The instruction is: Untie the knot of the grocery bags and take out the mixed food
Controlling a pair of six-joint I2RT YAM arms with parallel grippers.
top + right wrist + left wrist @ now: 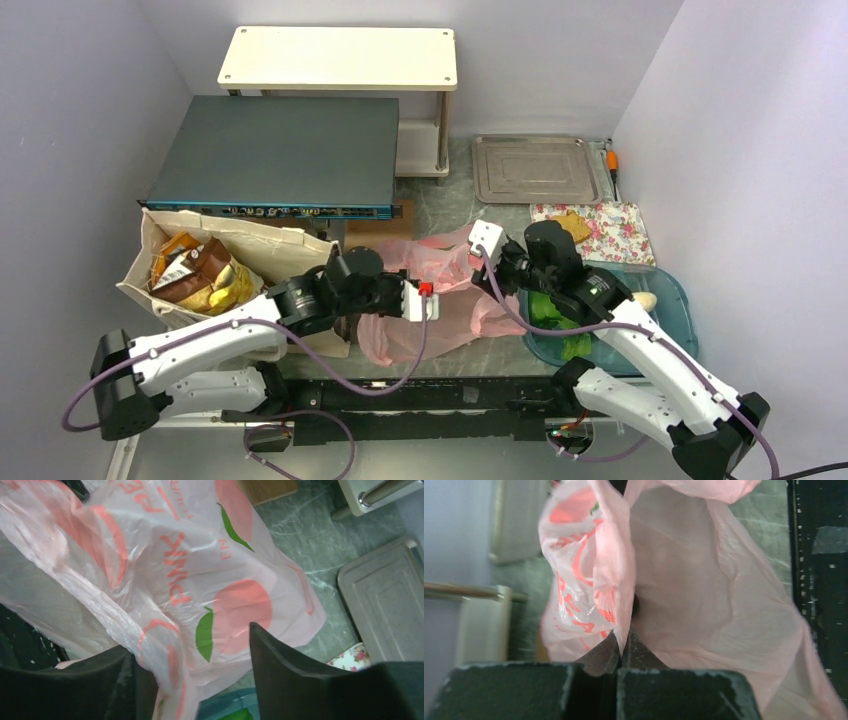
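Two arms meet over the pink bag (455, 305), which lies crumpled at the middle of the desk (450, 205), between the tote (285, 250) on the left and a teal bin (680, 300) on the right.

The left gripper (432, 303) reaches in from the left. In its wrist view, the left gripper (623, 645) is pressed together on a fold of the thin film. The pink bag (714, 610) rises from that pinch in two sheets, the left one printed in red.

The right gripper (472, 265) comes in from the bin side at the bag's upper edge. In its wrist view, the right gripper (192, 640) is spread. The pink bag (170, 565) lies in the gap and drapes over one finger (100, 675), while the other finger (285, 665) stands clear of it. The film shows red lettering, round fruit prints and green leaves. I cannot make out the knot in any view.

The tote stands open with chips (195, 270) showing in its mouth. Greens (555, 315) sit in the bin, partly under the right arm. Behind are a dark flat box (280, 150), a white shelf (340, 55), a metal tray (540, 168) and a floral cloth (612, 238) with a brown slice (573, 225) on it.
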